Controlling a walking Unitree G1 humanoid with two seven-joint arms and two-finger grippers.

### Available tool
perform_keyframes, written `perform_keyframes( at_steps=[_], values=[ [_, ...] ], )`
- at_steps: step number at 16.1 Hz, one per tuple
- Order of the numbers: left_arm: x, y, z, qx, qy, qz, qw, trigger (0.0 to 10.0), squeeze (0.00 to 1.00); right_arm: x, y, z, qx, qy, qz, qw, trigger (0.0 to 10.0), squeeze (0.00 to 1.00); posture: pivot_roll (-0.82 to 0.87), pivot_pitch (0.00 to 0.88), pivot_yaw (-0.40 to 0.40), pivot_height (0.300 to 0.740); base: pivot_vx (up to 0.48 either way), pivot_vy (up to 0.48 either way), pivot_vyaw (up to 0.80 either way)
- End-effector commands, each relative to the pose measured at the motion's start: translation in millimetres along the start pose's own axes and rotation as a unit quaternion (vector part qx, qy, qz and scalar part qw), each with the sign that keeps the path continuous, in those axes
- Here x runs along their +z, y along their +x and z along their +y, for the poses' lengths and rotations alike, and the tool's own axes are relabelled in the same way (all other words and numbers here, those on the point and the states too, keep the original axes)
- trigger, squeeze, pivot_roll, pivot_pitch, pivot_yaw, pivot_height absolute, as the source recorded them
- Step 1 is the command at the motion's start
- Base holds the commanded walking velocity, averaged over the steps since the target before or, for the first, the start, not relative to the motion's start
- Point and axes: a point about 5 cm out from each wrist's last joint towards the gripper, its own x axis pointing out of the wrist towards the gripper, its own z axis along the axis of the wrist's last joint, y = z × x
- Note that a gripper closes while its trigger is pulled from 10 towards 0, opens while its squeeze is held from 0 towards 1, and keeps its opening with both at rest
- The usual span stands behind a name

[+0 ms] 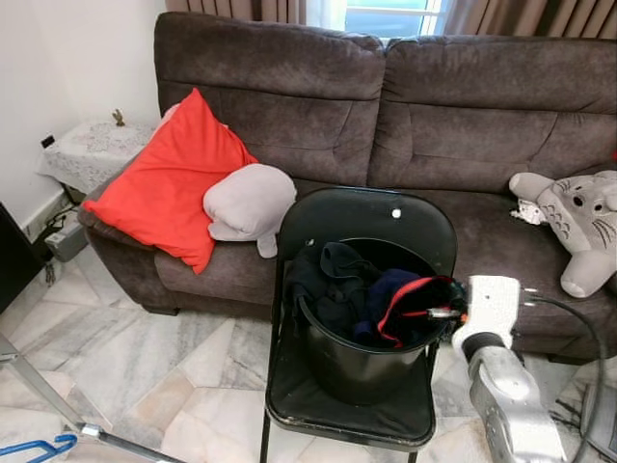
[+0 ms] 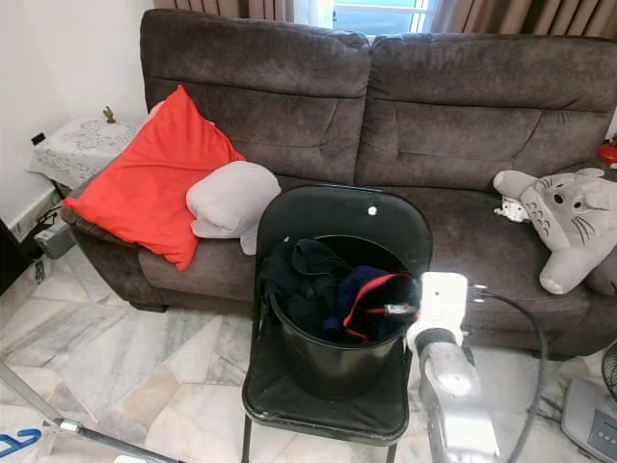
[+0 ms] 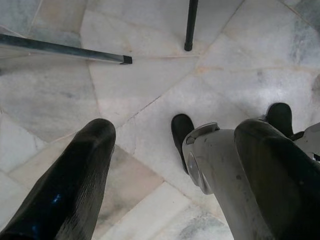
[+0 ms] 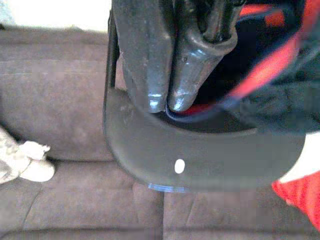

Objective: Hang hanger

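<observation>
A blue hanger (image 1: 35,449) hangs above the marble floor at the lower left, beside a slanting metal pole (image 1: 46,400). On a black folding chair (image 1: 366,217) stands a black bucket (image 1: 362,371) full of dark clothes, among them a navy garment with red trim (image 1: 397,313). My right gripper (image 1: 431,313) reaches over the bucket's right rim. In the right wrist view its fingers (image 4: 159,75) are pressed together, tips at the rim by the red trim; the navy garment's edge is pinched between them. My left gripper (image 3: 177,127) hangs open above the floor.
A dark brown sofa (image 1: 463,116) stands behind the chair, with a red cushion (image 1: 169,183), a grey pillow (image 1: 249,201) and a grey plush toy (image 1: 578,222). A lace-covered side table (image 1: 92,149) stands at the left. My foot (image 3: 181,135) is on the floor.
</observation>
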Motion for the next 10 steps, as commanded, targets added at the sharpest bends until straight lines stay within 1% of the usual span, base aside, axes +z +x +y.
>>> perform_keyframes(
  at_steps=[1, 2, 3, 5, 7, 8, 9, 10],
  values=[
    [-7, -1.8, 2.3, -0.001, 0.01, 0.019, 1.0, 10.0, 0.0, 17, -3.5, -5.8, -0.019, 0.01, -0.038, 0.999, 0.0, 0.0, -0.06, 0.03, -0.002, 0.74, 0.0, 0.0, 0.0],
    [-7, -1.6, 2.4, -0.002, 0.011, 0.019, 1.0, 10.0, 0.0, 21, -9.7, -6.3, -0.029, 0.007, -0.042, 0.999, 0.0, 0.0, -0.07, 0.03, -0.003, 0.74, 0.0, 0.0, 0.0],
    [-6, -1.5, 2.5, -0.002, 0.012, 0.019, 1.0, 10.0, 0.0, 18, -15.1, -5.9, -0.037, 0.013, -0.034, 0.999, 0.0, 0.0, -0.07, 0.03, -0.003, 0.74, 0.0, 0.0, 0.0],
    [-6, -1.1, 1.9, -0.002, 0.012, 0.019, 1.0, 10.0, 0.0, 8, -25.6, -6.6, -0.056, 0.029, -0.012, 0.998, 0.0, 0.0, -0.07, 0.03, -0.004, 0.74, 0.0, 0.0, 0.0],
    [-4, 0.1, -1.4, -0.004, 0.013, 0.021, 1.0, 10.0, 0.0, -11, -32.3, -11.2, -0.091, 0.072, 0.031, 0.993, 0.0, 0.0, -0.07, 0.032, -0.002, 0.74, 0.0, 0.0, 0.0],
    [-3, 0.9, -3.7, -0.004, 0.014, 0.022, 1.0, 10.0, 0.0, -21, -34.3, -12.1, -0.099, 0.085, 0.057, 0.99, 0.0, 0.0, -0.07, 0.033, -0.002, 0.74, 0.0, 0.0, 0.0],
    [-3, 1.3, -5.3, -0.005, 0.014, 0.022, 1.0, 10.0, 0.0, -27, -35.5, -13.8, -0.107, 0.091, 0.073, 0.987, 0.0, 0.0, -0.07, 0.033, -0.003, 0.74, 0.0, 0.0, 0.0],
    [-2, 1.6, -5.9, -0.005, 0.014, 0.022, 1.0, 10.0, 0.0, -29, -36.4, -15.2, -0.112, 0.09, 0.079, 0.986, 0.0, 0.0, -0.07, 0.033, -0.003, 0.74, 0.0, 0.0, 0.0]
  ],
)
